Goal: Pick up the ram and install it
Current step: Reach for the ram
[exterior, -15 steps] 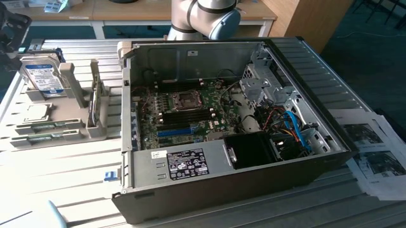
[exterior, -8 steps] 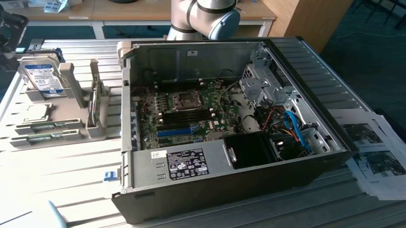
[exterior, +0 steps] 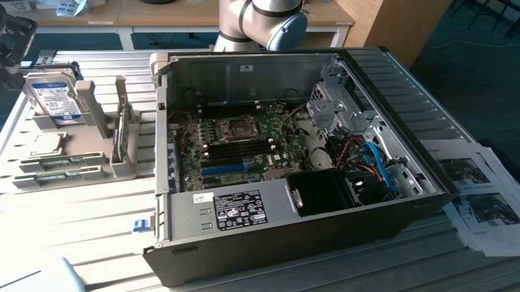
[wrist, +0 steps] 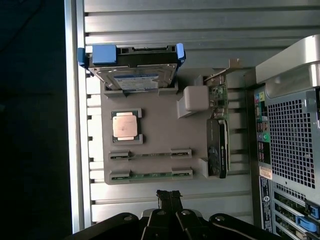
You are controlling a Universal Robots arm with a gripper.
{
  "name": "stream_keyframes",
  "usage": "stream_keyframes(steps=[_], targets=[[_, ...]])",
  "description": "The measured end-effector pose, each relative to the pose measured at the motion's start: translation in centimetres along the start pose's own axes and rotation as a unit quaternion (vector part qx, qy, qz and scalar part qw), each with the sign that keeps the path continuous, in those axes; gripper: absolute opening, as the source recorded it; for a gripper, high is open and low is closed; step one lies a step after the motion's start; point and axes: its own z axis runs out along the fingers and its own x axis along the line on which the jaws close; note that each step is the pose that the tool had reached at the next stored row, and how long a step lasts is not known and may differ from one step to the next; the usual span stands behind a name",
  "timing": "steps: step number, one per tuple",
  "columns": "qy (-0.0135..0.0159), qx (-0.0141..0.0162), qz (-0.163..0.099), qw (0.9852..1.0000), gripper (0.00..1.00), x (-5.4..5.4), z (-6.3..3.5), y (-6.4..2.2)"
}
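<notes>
A: The ram, that long narrow green circuit-board stick, where is it?
B: On edge in the grey plastic tray, just ahead of the jaws, long axis crosswise.
A: Jaws?
B: Closed, holding nothing.

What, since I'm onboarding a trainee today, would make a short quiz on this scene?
1. True or false: the black gripper holds a long green ram stick.
2. Where does the small square silver processor chip lie? A: on the grey holder tray, between the blue-labelled silver hard drive and the ram sticks. B: on top of the hard drive. C: in the gripper.
3. How many ram sticks lie in the tray's slots?
Key: 1 false; 2 A; 3 two.
</notes>
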Motion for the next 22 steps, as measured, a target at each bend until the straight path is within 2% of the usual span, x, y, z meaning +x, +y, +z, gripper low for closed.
stream_keyframes(steps=[22], targets=[[-0.0001,0.0,0.001,1.0,0.1,0.6,0.44,1.94]])
